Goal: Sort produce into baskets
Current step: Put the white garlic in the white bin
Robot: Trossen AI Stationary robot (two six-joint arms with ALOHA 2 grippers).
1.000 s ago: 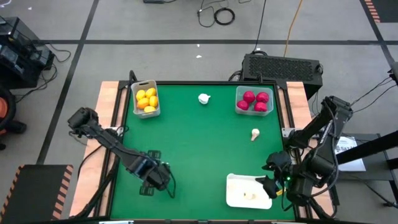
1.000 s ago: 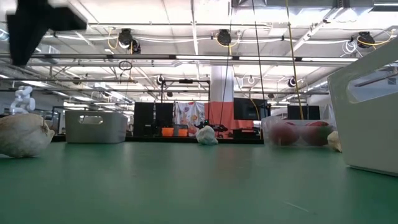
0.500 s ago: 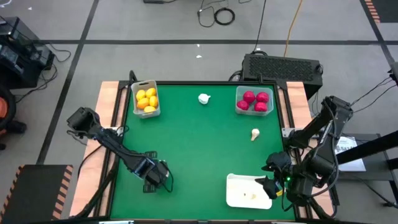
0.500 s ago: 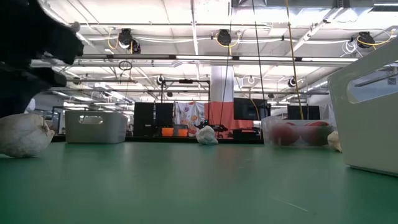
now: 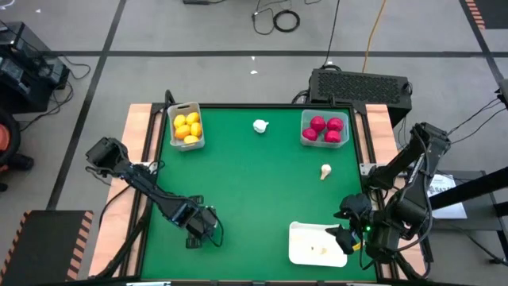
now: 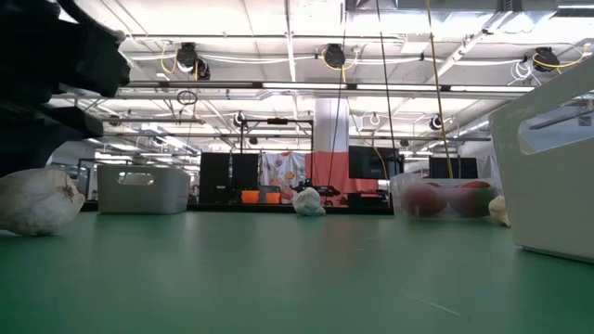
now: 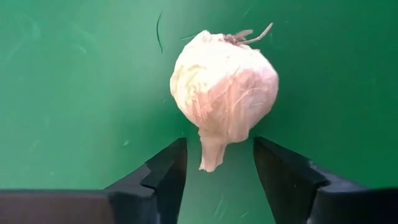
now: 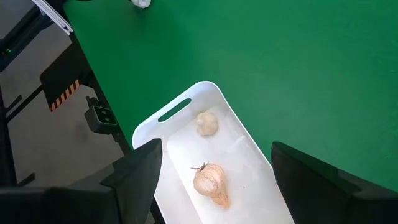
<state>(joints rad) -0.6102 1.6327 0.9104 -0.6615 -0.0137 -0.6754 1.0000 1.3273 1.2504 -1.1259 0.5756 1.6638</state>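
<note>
A white garlic bulb lies on its side on the green table near the near left corner; it also shows in the low view. My left gripper is open just above it, one finger on each side of the bulb's stem tip, not touching. In the high view the left gripper hides the bulb. My right gripper waits open over the white tray, which holds two garlic bulbs.
A whitish bin of yellow lemons stands at the far left and a clear bin of red fruits at the far right. Loose garlic bulbs lie at the far middle and right of centre.
My left gripper has come down toward the garlic bulb near the table's near left corner, still open. The bulb has stayed on the table.
</note>
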